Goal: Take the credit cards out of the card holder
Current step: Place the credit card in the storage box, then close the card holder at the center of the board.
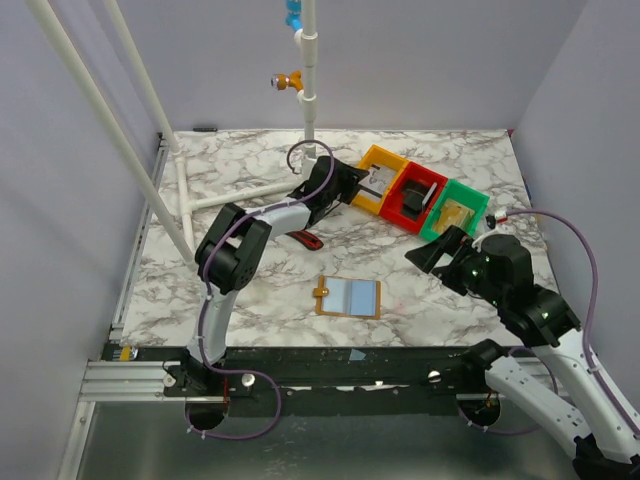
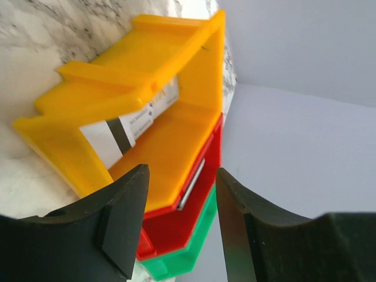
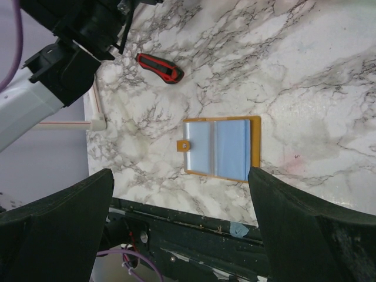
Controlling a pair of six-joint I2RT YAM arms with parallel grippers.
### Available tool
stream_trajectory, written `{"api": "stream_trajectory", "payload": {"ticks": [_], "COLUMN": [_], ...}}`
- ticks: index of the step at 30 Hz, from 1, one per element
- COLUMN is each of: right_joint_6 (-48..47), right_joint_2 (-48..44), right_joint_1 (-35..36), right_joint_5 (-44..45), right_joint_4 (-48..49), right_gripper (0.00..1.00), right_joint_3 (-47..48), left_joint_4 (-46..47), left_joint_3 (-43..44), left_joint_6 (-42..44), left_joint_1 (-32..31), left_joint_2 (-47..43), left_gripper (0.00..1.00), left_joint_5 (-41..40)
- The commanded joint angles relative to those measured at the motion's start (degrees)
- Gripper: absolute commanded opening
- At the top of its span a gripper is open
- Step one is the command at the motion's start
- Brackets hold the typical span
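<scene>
The orange card holder lies open and flat on the marble table, its blue sleeves facing up; it also shows in the right wrist view. My left gripper is open and empty at the left side of the yellow bin, which holds a white card with a black stripe. A card edge shows in the red bin. A yellowish card lies in the green bin. My right gripper is open and empty, raised above the table to the right of the holder.
A red and black utility knife lies left of the bins and behind the holder; it also shows in the right wrist view. White pipe frame stands at the back and left. The black table edge rail runs along the front.
</scene>
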Motion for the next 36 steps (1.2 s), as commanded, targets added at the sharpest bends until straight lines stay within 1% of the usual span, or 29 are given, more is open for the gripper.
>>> {"api": "stream_trajectory", "payload": {"ticks": [1,4,8,12,18,20,27,30,33,36], "right_joint_6": [-1.01,-1.47,-2.02,-2.57,-2.91,-2.87,-2.13,-1.77,-1.41,-1.05], "right_joint_2": [1.04,2.01,3.76,6.45,10.10,11.25,14.89,16.78,18.47,20.19], "right_joint_1": [-0.10,-0.10,-0.10,-0.18,-0.11,-0.11,-0.10,-0.05,-0.01,-0.01], "right_joint_5": [-0.92,-0.96,-1.82,-4.52,-6.52,-7.06,-9.49,-10.49,-12.25,-13.58], "right_joint_4": [2.10,2.78,4.31,6.71,10.83,12.31,18.19,20.66,23.28,25.75], "right_gripper": [1.00,1.00,1.00,1.00,1.00,1.00,1.00,1.00,1.00,1.00], "right_joint_3": [-1.07,-1.46,-2.80,-4.93,-8.51,-9.83,-14.74,-16.72,-18.53,-19.77], "left_joint_4": [3.24,4.40,2.78,-1.37,-14.26,-19.47,-32.34,-34.33,-34.07,-34.97], "left_joint_3": [-5.14,-10.80,-17.96,-24.24,-29.49,-30.39,-32.27,-34.60,-36.95,-37.75], "left_joint_6": [2.59,4.26,8.81,14.08,25.56,29.57,41.69,44.88,46.86,48.29], "left_joint_1": [-0.98,-1.46,-1.94,-2.31,-3.43,-3.87,-5.86,-6.50,-7.10,-9.09], "left_joint_2": [-7.74,-11.71,-18.35,-24.41,-31.39,-33.35,-37.45,-38.67,-39.34,-39.35], "left_gripper": [0.51,0.51,0.51,0.51,0.51,0.50,0.49,0.47,0.43,0.41], "left_joint_5": [1.96,2.87,3.79,8.23,12.75,12.97,14.28,14.07,15.13,14.22]}}
